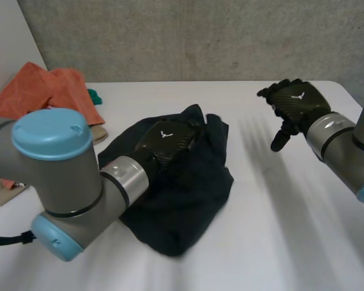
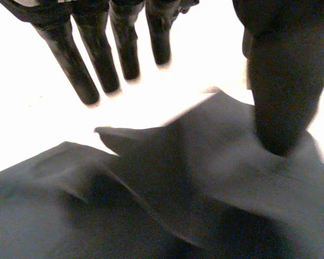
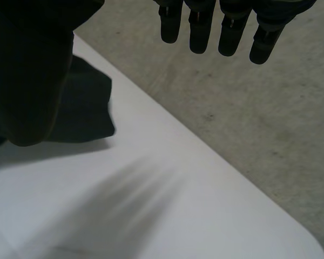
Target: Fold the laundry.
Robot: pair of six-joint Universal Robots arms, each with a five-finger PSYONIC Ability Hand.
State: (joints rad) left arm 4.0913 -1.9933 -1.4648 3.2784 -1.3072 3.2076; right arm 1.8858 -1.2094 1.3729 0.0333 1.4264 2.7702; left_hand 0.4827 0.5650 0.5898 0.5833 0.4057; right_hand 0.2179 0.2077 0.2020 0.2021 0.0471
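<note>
Orange clothes are heaped at the bench's left edge. The left hand, released with straight fingers, is over the dark garment at mid-bench. The garment is likely soft, limp and light, so pinch a corner or hem. It looks near-black and rumpled. The right hand hovers released, well apart.

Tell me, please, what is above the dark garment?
The left hand hovers over the dark garment, fingers straight, thumb above the cloth. Whatever is under the garment is covered.
</note>
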